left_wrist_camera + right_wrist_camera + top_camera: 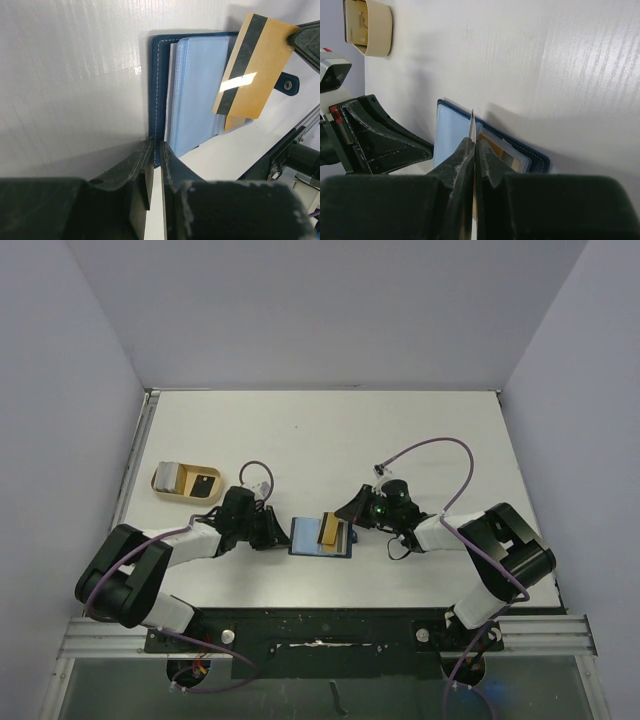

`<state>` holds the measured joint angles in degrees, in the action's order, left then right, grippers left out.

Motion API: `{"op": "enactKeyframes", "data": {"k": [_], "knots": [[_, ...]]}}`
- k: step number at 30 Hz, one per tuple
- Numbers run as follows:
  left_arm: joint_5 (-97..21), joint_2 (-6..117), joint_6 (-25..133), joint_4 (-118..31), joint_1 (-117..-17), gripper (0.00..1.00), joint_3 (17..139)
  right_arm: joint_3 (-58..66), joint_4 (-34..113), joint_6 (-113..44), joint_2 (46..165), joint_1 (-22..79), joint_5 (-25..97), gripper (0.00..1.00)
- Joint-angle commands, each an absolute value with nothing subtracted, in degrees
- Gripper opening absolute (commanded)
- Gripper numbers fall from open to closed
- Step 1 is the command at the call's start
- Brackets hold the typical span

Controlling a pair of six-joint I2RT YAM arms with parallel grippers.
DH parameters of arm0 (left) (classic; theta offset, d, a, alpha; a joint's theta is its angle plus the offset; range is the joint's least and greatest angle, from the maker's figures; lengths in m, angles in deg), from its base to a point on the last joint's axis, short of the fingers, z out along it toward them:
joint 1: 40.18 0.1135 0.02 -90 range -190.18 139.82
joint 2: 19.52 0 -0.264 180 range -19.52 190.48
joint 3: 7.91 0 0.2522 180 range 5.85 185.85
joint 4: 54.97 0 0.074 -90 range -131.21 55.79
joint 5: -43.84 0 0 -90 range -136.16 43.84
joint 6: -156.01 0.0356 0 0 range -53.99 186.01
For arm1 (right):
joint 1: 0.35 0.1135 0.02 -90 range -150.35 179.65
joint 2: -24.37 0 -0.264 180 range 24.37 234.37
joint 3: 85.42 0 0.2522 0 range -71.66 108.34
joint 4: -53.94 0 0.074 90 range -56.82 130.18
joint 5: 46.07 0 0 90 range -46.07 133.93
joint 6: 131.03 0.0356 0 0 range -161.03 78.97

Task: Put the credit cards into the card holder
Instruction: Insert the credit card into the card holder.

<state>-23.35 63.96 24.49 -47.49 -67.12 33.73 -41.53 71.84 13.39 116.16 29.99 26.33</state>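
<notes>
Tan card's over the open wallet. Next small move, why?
Probably lower the right gripper so the tan card slips into a sleeve of the card holder: the card hangs tilted over it, and the left gripper pins the cover.

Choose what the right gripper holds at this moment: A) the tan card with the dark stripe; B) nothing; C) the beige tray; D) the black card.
A: the right gripper is shut on the tan card, holding it over the open card holder.
</notes>
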Motion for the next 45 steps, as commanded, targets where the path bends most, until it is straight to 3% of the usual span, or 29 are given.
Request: {"op": "enactKeyframes", "data": {"k": [1,45], "knots": [[-23.0,64.0,24.2,-49.6,-67.8,0.11,33.2,-42.0,73.9,11.8,115.2,29.8,28.0,0.0],[-22.8,64.7,23.6,-50.9,-68.7,0.11,32.8,-41.7,74.0,6.6,114.6,33.5,31.8,0.0]]}}
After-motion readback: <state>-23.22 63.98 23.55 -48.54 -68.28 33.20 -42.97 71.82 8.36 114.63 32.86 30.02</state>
